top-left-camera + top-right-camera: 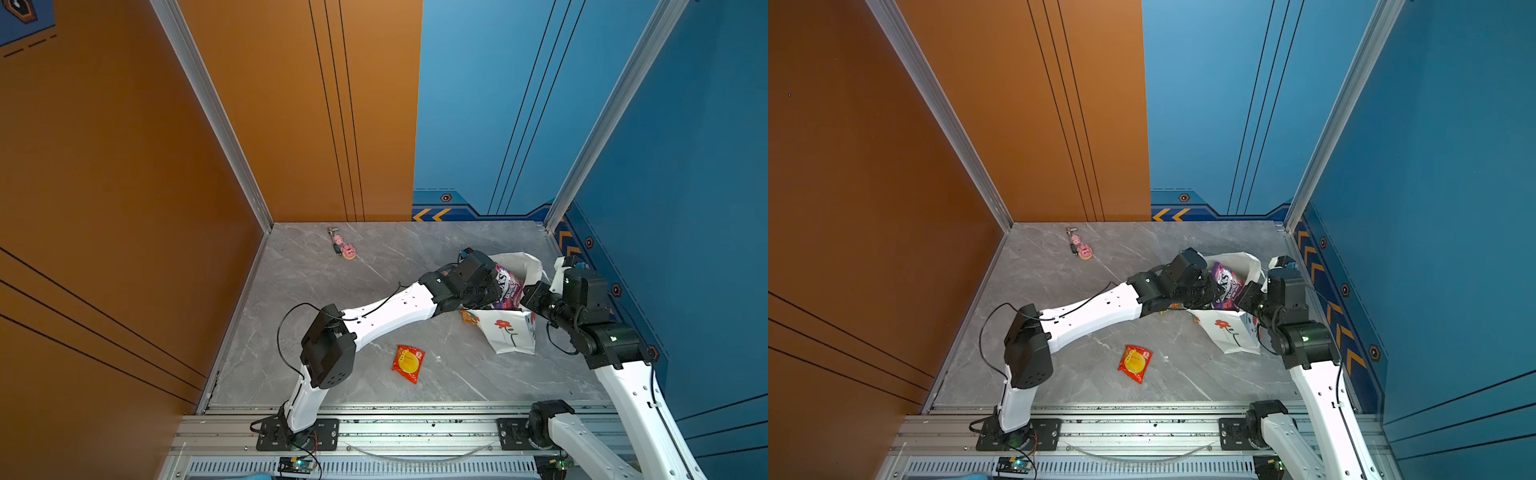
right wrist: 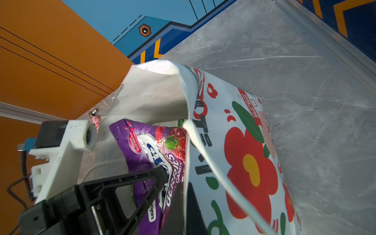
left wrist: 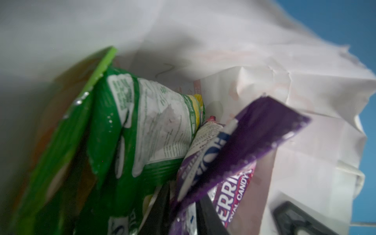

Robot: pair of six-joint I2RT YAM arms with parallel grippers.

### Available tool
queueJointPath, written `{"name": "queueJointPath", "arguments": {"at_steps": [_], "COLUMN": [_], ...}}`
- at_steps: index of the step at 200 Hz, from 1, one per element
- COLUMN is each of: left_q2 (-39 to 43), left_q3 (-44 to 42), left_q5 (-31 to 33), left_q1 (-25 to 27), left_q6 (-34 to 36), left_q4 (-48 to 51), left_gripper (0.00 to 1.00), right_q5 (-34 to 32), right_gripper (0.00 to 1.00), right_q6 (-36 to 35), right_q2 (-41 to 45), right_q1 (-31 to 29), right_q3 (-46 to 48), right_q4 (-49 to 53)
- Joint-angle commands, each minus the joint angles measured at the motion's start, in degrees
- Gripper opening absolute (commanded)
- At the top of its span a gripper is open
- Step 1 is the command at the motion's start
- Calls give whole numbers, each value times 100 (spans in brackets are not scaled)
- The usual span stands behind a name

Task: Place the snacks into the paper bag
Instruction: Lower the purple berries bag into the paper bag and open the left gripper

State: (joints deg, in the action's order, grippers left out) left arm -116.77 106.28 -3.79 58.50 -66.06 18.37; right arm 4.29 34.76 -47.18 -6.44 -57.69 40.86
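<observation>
paper bag (image 1: pixel 513 336) holding purple candy bag (image 1: pixel 508 286), green packets (image 3: pixel 142 122) inside

Robotics lab cell: orange panels (image 1: pixel 124 166) left, blue panels (image 1: pixel 685 166) right, robot arms (image 1: pixel 386 309) bolted to aluminium rail (image 1: pixel 415 430) at bottom edge.

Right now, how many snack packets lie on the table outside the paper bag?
2: a red-yellow packet in the middle, and an orange packet beside the paper bag, partly under the left arm, which may hide more.
</observation>
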Motion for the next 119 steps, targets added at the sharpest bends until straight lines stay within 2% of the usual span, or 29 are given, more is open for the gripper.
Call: {"name": "queueJointPath", "arguments": {"at_steps": [1,53,119], "left_q2": [42,389,810], "left_q3": [124,-89,-239], "left_q5": [179,589,926], "left_q1": [-35,-71,-125], "left_q6": [235,490,879], "left_q4": [343,439,695], "left_gripper": [39,64,83], "right_q5": [-139,-148,-156], "right_gripper": [0,0,0], "right_q6": [-101,-101,-119], "right_q2": [206,218,182], "right_q1": [-13,20,36], "right_q3": [-295,-234,-259], "right_q4": [-491,-518,-509]}}
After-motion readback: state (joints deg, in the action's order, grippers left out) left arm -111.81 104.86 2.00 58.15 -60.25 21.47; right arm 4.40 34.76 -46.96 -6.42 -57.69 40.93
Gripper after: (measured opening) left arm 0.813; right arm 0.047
